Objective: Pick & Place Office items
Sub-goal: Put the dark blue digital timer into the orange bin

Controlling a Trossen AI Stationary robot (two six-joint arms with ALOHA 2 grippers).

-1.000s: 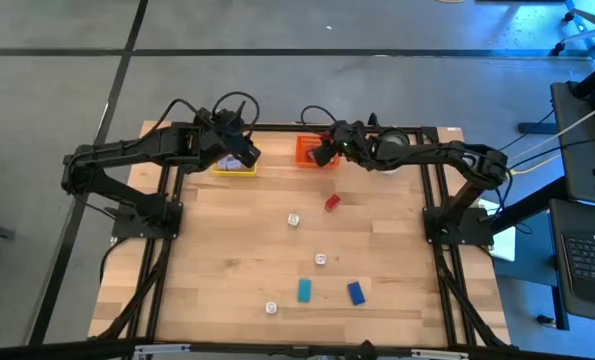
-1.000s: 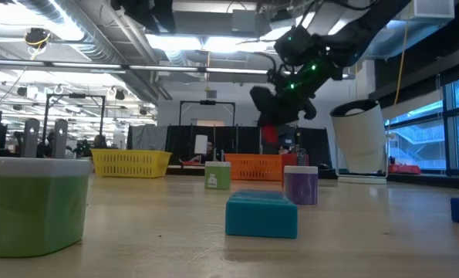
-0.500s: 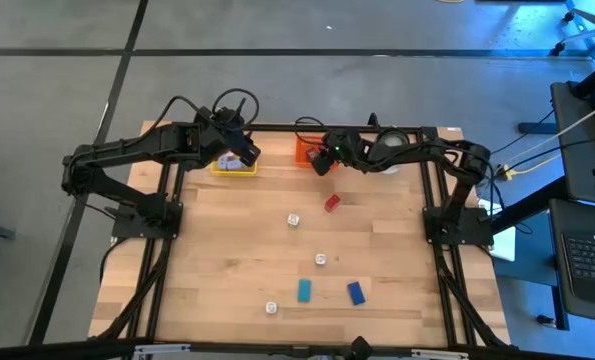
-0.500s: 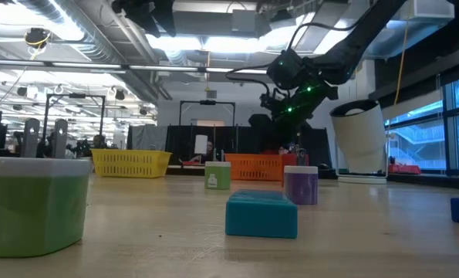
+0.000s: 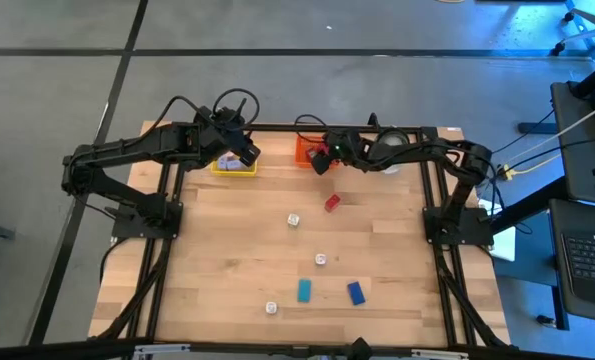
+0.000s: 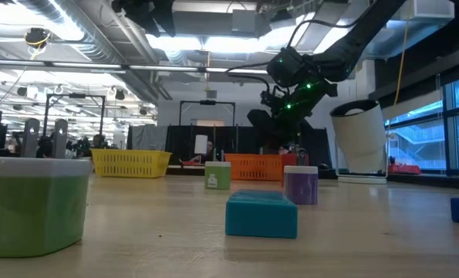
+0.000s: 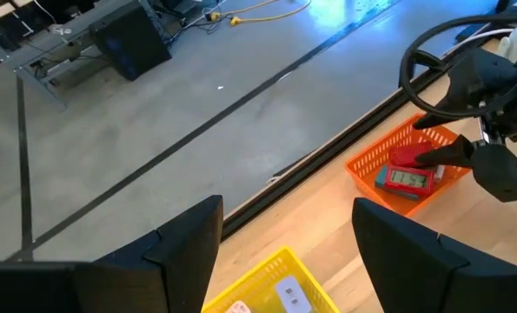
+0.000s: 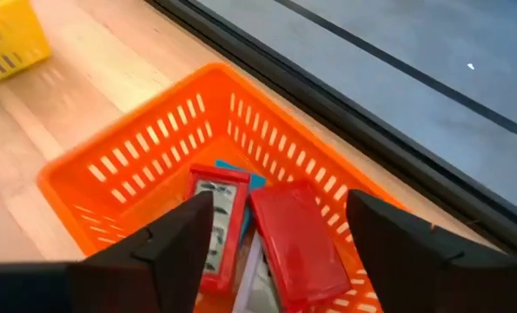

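A red block lies inside the orange tray at the table's far edge, its long axis slanted across the tray floor, resting against a second red piece with a teal one underneath. The right gripper hovers over this tray with its fingers spread apart, gripping nothing; the block sits between them, and contact cannot be judged. Left of it stands the yellow tray, with the left gripper above it, fingers wide and empty. On the open wooden table nearer in lie a loose red block, three small pale cubes, a teal block and a blue block, all well apart from each other.
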